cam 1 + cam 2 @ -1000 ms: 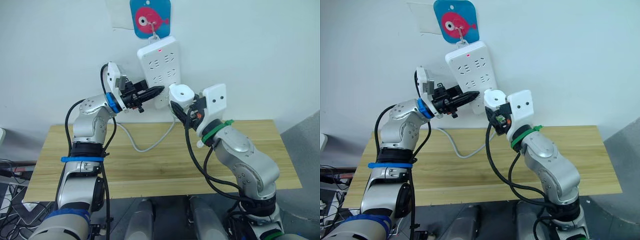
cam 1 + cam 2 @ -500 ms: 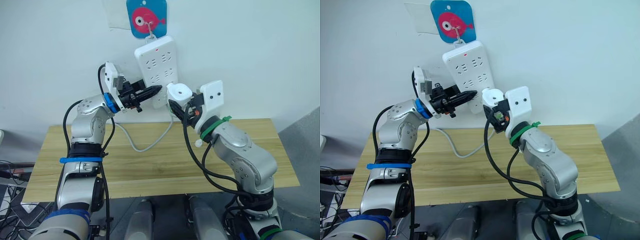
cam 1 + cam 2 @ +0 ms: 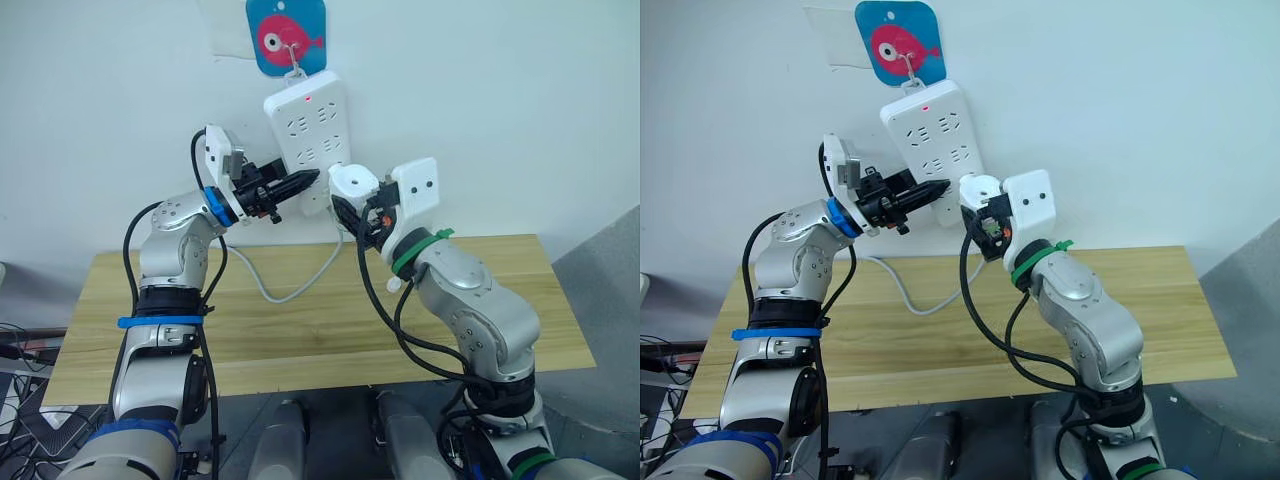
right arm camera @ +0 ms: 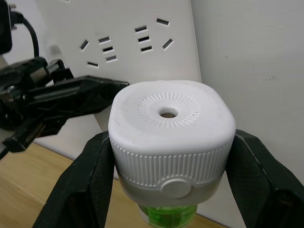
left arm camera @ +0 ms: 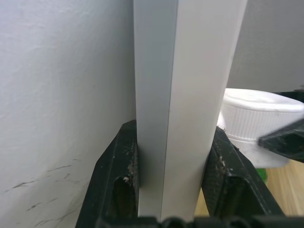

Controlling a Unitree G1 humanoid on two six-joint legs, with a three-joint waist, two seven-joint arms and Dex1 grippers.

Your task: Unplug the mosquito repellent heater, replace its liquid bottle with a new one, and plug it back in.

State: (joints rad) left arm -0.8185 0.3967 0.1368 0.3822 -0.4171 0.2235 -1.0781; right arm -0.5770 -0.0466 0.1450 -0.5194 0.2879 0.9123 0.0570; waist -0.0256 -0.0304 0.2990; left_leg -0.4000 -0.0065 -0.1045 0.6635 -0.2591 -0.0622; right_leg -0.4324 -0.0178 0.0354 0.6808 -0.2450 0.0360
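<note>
Left claw [image 3: 305, 181] pinches the power strip [image 3: 311, 130] edge steady; right claw [image 4: 167, 180] grips the mosquito repellent heater [image 4: 170, 133]. Align its 2 prongs squarely with the slots before pushing.

the mosquito repellent heater [image 4: 171, 137] is white, with a ring of fine radial grooves round a small hole on top, ribbed sides, and green liquid showing beneath. the power strip [image 3: 312, 135] is white with one red light. above it hangs a blue tag [image 3: 287, 35] bearing a pink fish. the counter [image 3: 300, 330] is pale wood grain; the wall [image 3: 520, 100] is white.
</note>
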